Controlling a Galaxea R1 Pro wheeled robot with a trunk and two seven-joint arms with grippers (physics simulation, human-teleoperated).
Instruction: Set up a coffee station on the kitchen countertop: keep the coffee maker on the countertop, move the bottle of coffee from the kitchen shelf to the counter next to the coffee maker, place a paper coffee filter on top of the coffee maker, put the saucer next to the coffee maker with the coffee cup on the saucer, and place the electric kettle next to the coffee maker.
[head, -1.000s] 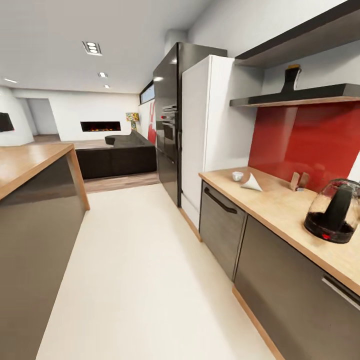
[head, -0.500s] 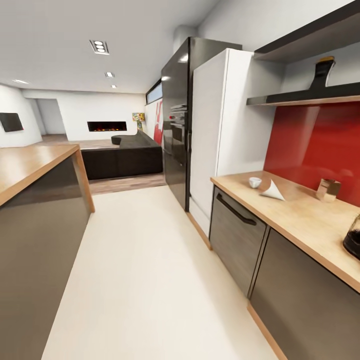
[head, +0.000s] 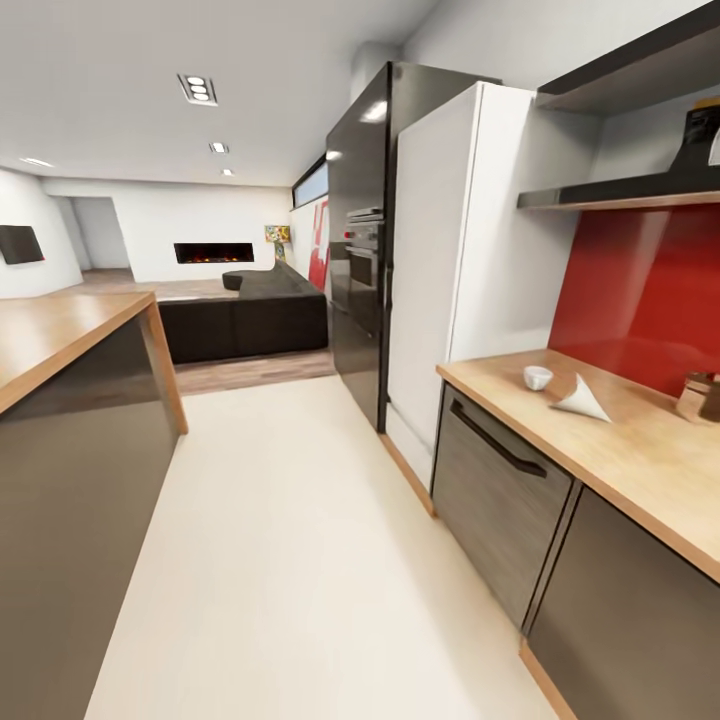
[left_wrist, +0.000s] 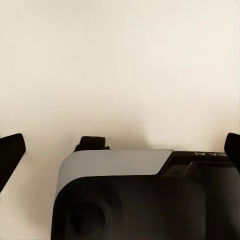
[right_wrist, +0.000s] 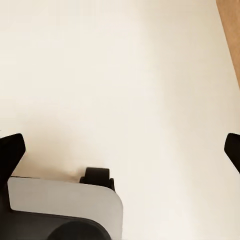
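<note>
At the right of the head view, the coffee cup and the paper coffee filter sit close together on the kitchen countertop. Both wrist views look down on pale floor, far from them. The left gripper and right gripper have their fingers spread wide and hold nothing.
</note>
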